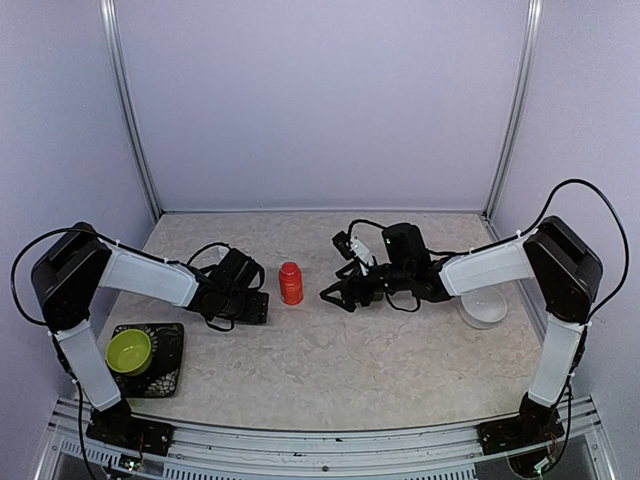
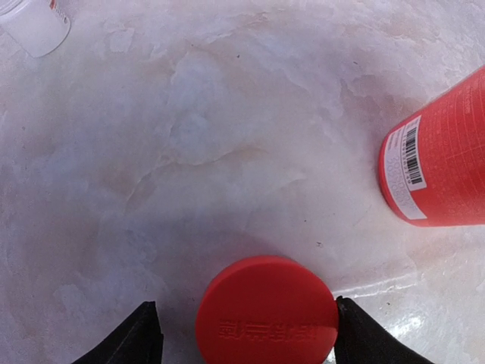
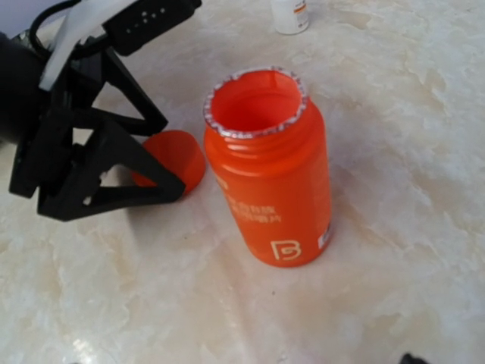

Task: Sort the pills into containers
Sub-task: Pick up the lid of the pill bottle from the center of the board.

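The bottle [image 1: 291, 283] stands on the counter [image 1: 350, 370] between my two arms. Its cap [image 2: 267, 311] lies flat just left of it, between my left jaws. Near left, a bowl [image 1: 129, 350] sits on a tray [image 1: 170, 378]. At right sits another bowl [image 1: 484, 312].

Two arms work over one table [image 1: 330, 375]: the left arm [image 1: 145, 276] and the right arm [image 1: 485, 266]. Each carries one gripper, so there are two, the left gripper [image 1: 262, 306] and the right gripper [image 1: 332, 297]. There is one red bottle [image 1: 291, 284], one red cap [image 2: 267, 312] and one small white bottle [image 3: 290, 15]. There are two bowls, one white bowl [image 1: 484, 311] and one lime-green bowl [image 1: 129, 350], and one black tray [image 1: 172, 372].
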### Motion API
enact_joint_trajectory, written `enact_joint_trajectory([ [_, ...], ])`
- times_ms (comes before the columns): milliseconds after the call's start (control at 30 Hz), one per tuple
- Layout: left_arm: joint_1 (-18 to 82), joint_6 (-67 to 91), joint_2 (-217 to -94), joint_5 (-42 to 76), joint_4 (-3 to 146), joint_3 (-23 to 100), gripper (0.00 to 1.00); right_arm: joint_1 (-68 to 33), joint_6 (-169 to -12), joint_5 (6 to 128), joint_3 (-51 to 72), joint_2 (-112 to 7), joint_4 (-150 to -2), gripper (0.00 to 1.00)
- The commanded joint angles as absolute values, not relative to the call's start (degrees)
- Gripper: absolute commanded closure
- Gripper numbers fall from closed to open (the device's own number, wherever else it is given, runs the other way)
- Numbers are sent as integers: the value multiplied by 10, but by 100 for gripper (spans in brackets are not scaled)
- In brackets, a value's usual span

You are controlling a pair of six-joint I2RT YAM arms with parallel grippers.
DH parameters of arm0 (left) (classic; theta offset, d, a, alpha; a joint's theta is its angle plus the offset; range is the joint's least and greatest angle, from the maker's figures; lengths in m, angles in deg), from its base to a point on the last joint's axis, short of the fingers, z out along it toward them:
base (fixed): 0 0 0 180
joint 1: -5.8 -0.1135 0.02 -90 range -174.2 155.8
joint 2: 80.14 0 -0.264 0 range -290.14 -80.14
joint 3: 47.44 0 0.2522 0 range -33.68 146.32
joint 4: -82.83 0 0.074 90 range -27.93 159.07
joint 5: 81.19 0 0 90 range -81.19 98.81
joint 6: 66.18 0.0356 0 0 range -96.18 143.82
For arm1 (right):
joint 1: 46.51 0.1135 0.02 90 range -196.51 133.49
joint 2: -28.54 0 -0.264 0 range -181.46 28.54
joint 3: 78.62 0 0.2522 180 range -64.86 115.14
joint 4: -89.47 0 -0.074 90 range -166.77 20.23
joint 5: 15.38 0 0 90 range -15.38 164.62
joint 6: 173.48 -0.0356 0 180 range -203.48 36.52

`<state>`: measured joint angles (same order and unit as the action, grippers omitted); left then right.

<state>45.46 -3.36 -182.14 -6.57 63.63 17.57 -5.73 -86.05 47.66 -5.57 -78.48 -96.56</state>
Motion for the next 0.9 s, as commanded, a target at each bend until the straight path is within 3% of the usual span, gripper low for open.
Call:
enact_joint_trajectory([
  [0, 452, -24, -1831, -55, 653, 194, 28, -52, -857, 477, -59, -781, -959, 12],
  [333, 452, -21, -1831, -39, 652, 200, 46, -52, -854, 475, -51, -796, -954, 12],
  [500, 452, -20, -1833, -40, 647, 198, 46, -52, -852, 466, -45, -808, -952, 11],
  [600, 452, -21, -1835, -39, 644, 201, 38, -52, -852, 458, -38, -820, -955, 11],
  [867, 452, -19, -1842, -37, 639, 209, 41, -52, -854, 454, -28, -830, -957, 10],
])
